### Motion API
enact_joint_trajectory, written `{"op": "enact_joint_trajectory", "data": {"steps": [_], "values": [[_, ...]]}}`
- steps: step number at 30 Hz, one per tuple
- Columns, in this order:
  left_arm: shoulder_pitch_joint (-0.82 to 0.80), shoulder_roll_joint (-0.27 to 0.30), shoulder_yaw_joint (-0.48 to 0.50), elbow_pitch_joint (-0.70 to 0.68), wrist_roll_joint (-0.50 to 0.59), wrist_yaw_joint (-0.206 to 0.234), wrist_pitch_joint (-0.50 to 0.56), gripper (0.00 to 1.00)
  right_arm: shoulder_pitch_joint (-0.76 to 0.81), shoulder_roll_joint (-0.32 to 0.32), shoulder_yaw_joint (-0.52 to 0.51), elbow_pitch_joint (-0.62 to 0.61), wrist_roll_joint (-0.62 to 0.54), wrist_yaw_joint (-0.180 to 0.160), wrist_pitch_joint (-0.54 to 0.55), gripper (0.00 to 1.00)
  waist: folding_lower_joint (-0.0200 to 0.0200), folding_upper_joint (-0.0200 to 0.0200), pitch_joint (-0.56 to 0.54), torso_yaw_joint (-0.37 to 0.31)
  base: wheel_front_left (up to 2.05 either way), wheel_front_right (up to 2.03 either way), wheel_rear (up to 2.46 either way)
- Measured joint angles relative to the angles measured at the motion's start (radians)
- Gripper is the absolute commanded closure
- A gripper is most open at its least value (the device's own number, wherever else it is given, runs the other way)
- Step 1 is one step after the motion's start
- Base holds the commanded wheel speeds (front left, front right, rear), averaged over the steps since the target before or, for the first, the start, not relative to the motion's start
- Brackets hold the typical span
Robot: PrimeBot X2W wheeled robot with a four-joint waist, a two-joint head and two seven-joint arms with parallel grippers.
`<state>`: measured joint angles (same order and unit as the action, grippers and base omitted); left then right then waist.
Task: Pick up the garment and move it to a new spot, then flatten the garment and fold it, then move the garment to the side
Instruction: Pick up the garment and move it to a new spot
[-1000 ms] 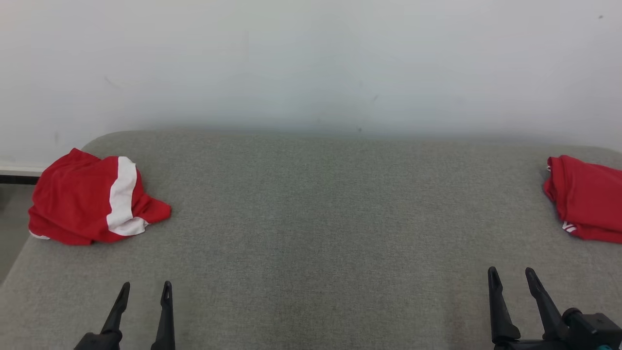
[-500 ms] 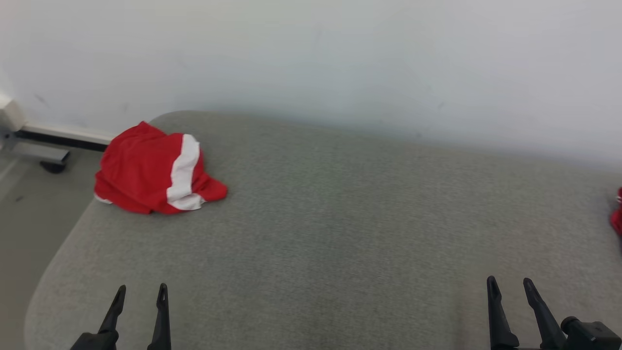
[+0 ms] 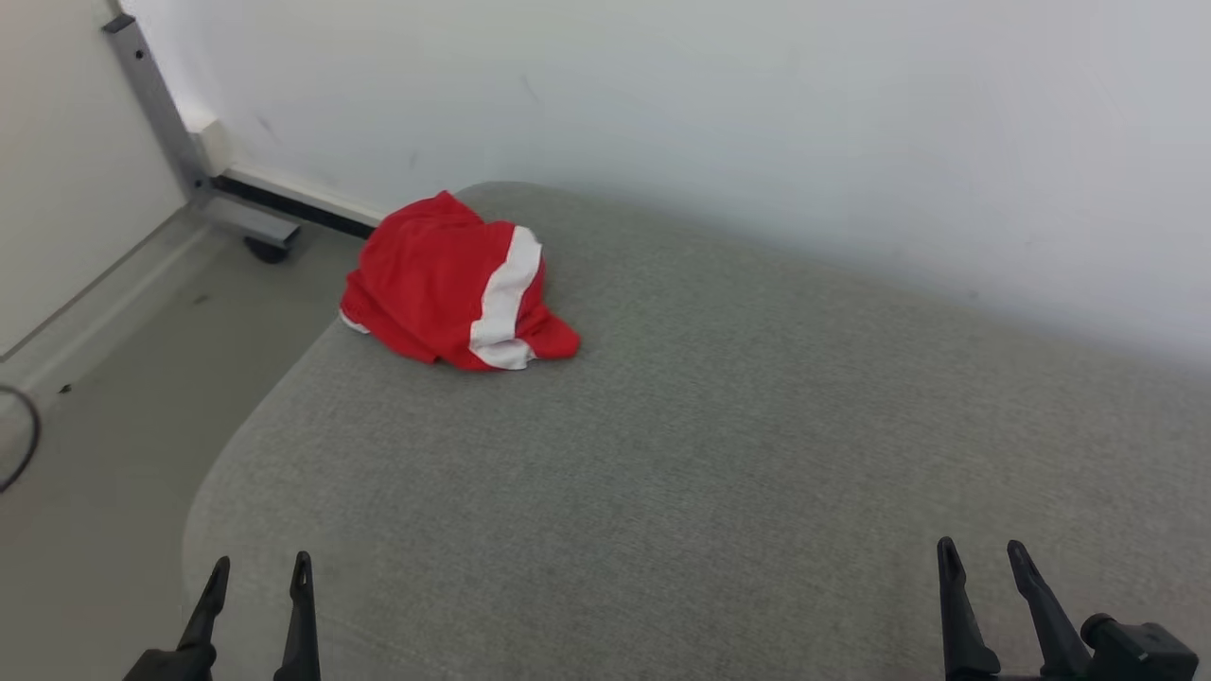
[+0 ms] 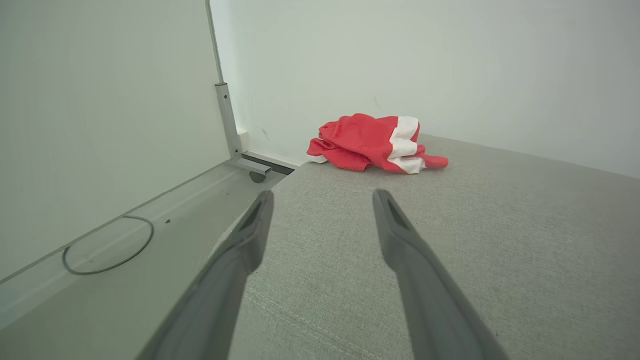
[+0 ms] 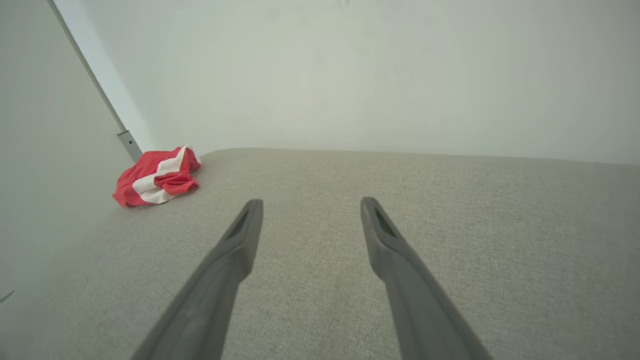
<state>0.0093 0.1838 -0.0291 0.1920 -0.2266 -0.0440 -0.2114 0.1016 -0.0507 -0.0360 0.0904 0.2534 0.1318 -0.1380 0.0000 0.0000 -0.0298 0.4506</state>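
Head view first: the garment (image 3: 445, 284) is a red bundle with a white stripe (image 3: 501, 298), sitting at the far left corner of the grey cushion (image 3: 719, 454), close to the wall (image 3: 757, 113). It's so scrunched up that I can't tell what kind of clothing it is, and I can't read anything on it. The left hand (image 3: 261, 561) is at the lower left with its fingers spread and nothing between them, right over the cushion's near edge. The right hand (image 3: 979, 546) is at the lower right, also spread and empty. The frame cuts both off at the bottom, so you get fingers and not much else. Both are well apart from the garment. Off to the left there's bare floor (image 3: 104, 454), a metal post (image 3: 156, 104) with a caster wheel (image 3: 268, 252) at its base, and a dark cable loop (image 3: 24, 445) sliced by the frame edge.

Left wrist view: the left hand's (image 4: 322, 194) two fingers gape wide, holding nothing. The garment (image 4: 365, 142) lies beyond them near the wall, with its underside hidden in the folds. The cable loop (image 4: 107, 245) lies on the floor to the left.

Right wrist view: the right hand (image 5: 312, 201) is open wide over plain cushion. The garment (image 5: 155, 177) is small and far off to the left, beside the post (image 5: 129, 145) – too small for detail beyond red and white.
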Motion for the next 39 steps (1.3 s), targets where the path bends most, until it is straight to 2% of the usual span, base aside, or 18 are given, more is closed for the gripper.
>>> {"op": "enact_joint_trajectory", "data": {"steps": [4, 9, 15, 21, 28, 39], "values": [[0.001, 0.002, 0.017, -0.003, -0.013, 0.011, -0.01, 0.0, -0.021, 0.0, 0.016, -0.002, -0.009, 0.0, 0.007, 0.0, 0.0, -0.0001, 0.011, 0.043, 0.0, 0.0, 0.0], [0.007, 0.002, 0.038, -0.008, -0.021, 0.027, -0.026, 0.0, -0.05, 0.0, 0.032, 0.002, -0.017, 0.0, 0.016, 0.0, 0.0, 0.0002, 0.043, 0.065, 0.0, 0.0, 0.0], [0.012, 0.006, 0.049, -0.012, -0.024, 0.035, -0.034, 0.0, -0.066, 0.0, 0.036, 0.011, -0.018, 0.0, 0.015, 0.0, 0.0001, 0.0002, 0.06, 0.077, 0.0, 0.0, 0.0], [-0.044, 0.021, 0.042, 0.011, -0.026, 0.035, -0.029, 0.0, -0.053, 0.0, -0.003, 0.01, -0.018, 0.0, 0.006, 0.0, 0.0001, 0.0002, 0.056, 0.067, 0.0, 0.0, 0.0], [-0.207, 0.052, 0.062, 0.062, -0.054, 0.025, -0.026, 0.0, -0.062, 0.0, -0.045, -0.021, -0.052, 0.0, 0.023, 0.0, 0.0, 0.0001, 0.066, 0.022, 0.0, 0.0, 0.0], [-0.474, 0.121, 0.114, 0.172, -0.088, 0.008, -0.035, 0.0, -0.121, 0.001, -0.09, -0.114, -0.094, 0.0, 0.055, 0.0, 0.0, 0.0001, 0.147, -0.108, 0.0, 0.0, 0.0]]}}
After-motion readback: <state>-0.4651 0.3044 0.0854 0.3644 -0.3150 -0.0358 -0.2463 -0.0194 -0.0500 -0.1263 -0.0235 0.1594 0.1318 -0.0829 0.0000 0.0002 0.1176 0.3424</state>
